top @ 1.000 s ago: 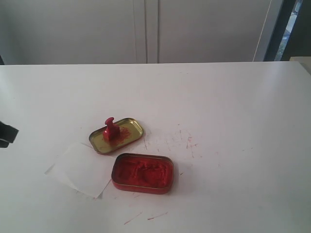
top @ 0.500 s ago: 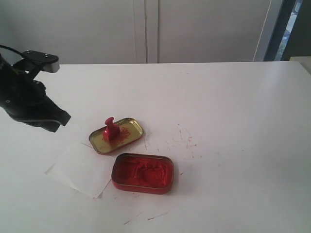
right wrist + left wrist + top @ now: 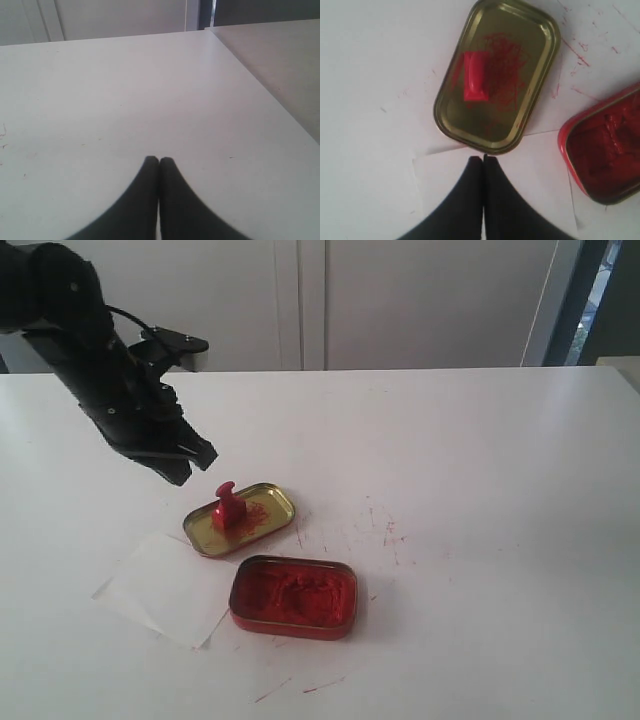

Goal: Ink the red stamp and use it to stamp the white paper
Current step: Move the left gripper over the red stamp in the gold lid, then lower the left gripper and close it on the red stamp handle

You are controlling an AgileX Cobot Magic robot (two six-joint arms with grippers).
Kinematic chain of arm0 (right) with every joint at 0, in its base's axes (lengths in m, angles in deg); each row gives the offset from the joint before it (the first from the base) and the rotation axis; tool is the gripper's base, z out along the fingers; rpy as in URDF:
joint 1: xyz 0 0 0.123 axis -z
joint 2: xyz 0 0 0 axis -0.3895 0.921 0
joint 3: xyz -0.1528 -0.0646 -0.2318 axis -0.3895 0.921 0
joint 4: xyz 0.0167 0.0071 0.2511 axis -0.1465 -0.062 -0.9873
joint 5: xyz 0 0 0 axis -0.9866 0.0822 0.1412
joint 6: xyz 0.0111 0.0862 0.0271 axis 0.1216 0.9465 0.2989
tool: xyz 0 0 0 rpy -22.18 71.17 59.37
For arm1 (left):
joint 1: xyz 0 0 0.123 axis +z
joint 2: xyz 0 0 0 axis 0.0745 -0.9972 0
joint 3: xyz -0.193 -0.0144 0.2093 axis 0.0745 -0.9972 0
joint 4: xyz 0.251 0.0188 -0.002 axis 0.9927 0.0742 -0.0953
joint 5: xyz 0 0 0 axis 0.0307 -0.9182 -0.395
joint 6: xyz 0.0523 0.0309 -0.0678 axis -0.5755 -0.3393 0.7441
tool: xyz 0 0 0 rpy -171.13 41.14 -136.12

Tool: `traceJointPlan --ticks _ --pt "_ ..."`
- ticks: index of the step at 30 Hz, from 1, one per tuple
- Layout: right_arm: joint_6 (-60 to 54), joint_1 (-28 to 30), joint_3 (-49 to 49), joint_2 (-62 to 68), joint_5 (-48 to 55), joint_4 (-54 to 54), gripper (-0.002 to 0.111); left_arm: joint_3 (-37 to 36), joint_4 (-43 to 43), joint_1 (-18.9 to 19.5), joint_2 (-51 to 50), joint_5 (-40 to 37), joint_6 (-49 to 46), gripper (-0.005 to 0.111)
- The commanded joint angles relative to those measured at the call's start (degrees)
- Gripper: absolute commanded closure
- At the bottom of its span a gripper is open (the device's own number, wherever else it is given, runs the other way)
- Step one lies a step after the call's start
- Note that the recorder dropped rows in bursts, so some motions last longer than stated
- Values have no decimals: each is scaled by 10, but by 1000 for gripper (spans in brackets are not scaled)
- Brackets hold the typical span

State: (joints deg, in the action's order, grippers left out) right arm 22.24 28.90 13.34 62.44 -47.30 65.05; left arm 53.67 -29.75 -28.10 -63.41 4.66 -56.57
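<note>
Red stamp (image 3: 228, 506) stands upright on its block base inside the gold lid (image 3: 275, 500), toward the lid's left part, knob on top. Red ink smears mark the lid's floor around and beside the stamp. The lid lies flat on the white table (image 3: 480, 440). The white paper (image 3: 160, 590) lies flat just in front of the lid and to its left; in the left wrist view the lid's rim overlaps one edge of the sheet. The red tin (image 3: 290, 628) of ink sits open in front of the lid, its left side on the paper's right corner. Thin red streaks (image 3: 388, 532) mark the table right of the lid.

Left gripper (image 3: 192, 466) hangs above the table just behind and left of the stamp, fingers pressed together, holding nothing and clear of the stamp. Right gripper (image 3: 159, 161) is likewise closed and empty, over bare tabletop.
</note>
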Motion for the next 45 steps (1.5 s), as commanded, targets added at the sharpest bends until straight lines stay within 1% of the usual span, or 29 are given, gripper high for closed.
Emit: traceJointPlan --ticks 1,6,15,25,31,37,40,45 --pt "-1 -2 3 -2 -8 1 108 51 -6 -4 -39 -37 -2 107" --pt "-1 -2 3 -2 -8 1 108 107 -8 -7 -78 -84 0 107" --pt "-1 -2 3 -2 -8 1 108 150 -4 -21 -119 -91 0 107" --pt "-1 -2 3 -2 -8 1 108 168 9 -21 -147 -85 0 107" --pt "-1 -2 3 -2 -8 1 108 175 9 -23 -155 -71 20 107" --pt "-1 -2 3 -2 -8 1 108 183 93 -43 -155 -72 73 107" --pt "-1 -2 3 -2 -8 1 108 196 92 -51 -155 -72 73 107" --pt "-1 -2 3 -2 -8 1 108 204 91 -52 -156 -71 73 107"
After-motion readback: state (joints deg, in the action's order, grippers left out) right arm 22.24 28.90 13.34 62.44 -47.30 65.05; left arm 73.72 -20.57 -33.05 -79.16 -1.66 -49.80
